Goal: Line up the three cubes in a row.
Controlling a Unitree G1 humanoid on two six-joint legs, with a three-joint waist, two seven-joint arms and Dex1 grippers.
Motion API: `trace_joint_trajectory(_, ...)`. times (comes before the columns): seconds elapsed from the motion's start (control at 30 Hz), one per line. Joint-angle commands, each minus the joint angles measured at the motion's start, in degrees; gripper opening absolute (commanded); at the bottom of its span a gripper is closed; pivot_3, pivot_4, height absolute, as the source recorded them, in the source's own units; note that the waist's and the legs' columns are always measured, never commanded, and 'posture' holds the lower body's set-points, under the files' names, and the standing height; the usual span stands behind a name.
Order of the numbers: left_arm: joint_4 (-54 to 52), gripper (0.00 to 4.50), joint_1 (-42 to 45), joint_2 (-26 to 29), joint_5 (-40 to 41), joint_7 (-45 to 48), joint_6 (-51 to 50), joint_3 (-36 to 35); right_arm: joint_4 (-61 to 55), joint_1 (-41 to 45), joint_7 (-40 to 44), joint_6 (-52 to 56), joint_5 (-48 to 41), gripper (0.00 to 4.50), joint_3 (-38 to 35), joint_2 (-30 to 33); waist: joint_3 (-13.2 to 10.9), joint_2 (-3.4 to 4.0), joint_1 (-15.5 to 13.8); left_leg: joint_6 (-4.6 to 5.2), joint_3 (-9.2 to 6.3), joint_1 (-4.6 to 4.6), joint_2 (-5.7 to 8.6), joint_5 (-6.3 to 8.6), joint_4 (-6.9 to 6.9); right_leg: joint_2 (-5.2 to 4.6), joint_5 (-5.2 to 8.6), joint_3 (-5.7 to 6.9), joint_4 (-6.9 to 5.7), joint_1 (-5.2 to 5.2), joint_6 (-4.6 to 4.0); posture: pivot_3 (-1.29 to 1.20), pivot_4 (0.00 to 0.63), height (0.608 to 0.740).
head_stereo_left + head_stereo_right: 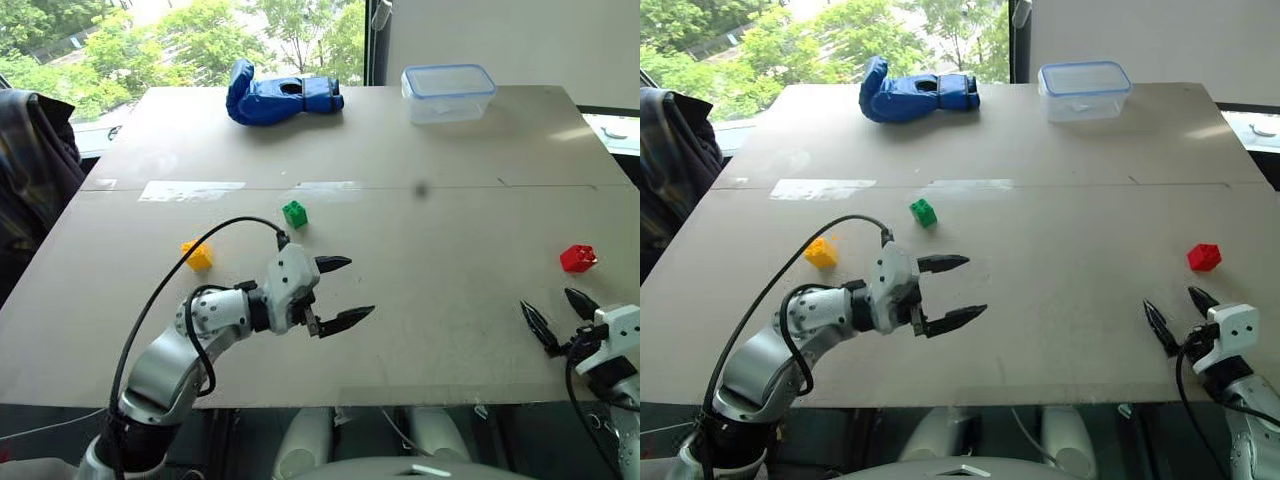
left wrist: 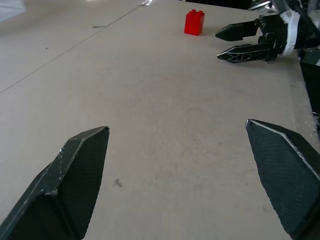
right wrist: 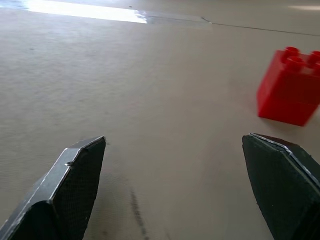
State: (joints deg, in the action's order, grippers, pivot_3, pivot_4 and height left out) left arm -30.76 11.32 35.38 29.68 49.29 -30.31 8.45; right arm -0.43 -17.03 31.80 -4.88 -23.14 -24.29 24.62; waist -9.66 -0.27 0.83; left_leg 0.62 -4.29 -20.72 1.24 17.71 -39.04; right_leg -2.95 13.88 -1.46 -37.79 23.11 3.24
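Beyond the wide-open left claw (image 1: 342, 292), green cube (image 1: 294, 213), yellow cube (image 1: 197, 255) beside its arm, one red cube (image 1: 577, 258) just past the wide-open right claw (image 1: 560, 315), no writing legible

Yellow cube (image 1: 197, 255), green cube (image 1: 295, 214), red cube (image 1: 577, 258) — on a beige bench (image 1: 430, 230); blue glove (image 1: 280, 95).

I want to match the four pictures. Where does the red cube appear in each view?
Left eye view: red cube, far right, ahead of the right gripper.
Right eye view: far right, same spot.
Left wrist view: near the top.
Right wrist view: right edge.
Shared landmark: the right gripper beside it.
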Motion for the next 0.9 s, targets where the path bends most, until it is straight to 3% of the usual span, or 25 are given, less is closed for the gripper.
trace_joint_trajectory(0.03,-1.62,4.47,4.76,-0.16,4.95,2.53,-3.83,0.34,2.96,3.4,-4.98,0.38,0.52,4.5,-3.63,0.34,0.0,-0.01,0.14,0.0,0.01,0.0,0.0,0.0,0.01,0.01,0.0,-0.01,0.01,0.01,0.0,0.0,0.15,0.74)
trace_joint_trajectory(0.3,-1.79,4.47,11.89,2.93,4.83,4.76,-7.66,1.12,13.65,14.21,-3.53,3.04,1.73,4.5,-2.05,4.42,0.0,0.02,0.22,0.02,0.16,0.05,0.05,0.0,0.0,0.11,-0.01,-0.17,0.0,0.01,0.01,0.0,0.15,0.74)
trace_joint_trajectory(0.77,-3.32,4.47,15.9,0.47,3.53,-1.19,-9.65,1.61,25.18,27.39,-0.15,6.63,1.17,4.5,-1.56,6.94,0.0,0.02,0.13,0.01,0.09,0.0,0.01,-0.01,0.0,0.1,-0.01,-0.13,0.0,0.01,0.01,0.0,0.15,0.74)
trace_joint_trajectory(0.9,-3.6,4.5,15.87,0.33,3.65,-1.53,-9.98,1.48,25.48,27.77,0.06,6.29,1.39,2.73,-1.49,6.9,0.0,0.02,0.13,0.01,0.11,0.01,0.02,-0.01,0.0,0.09,-0.01,-0.14,0.0,0.01,0.02,0.0,0.15,0.74)
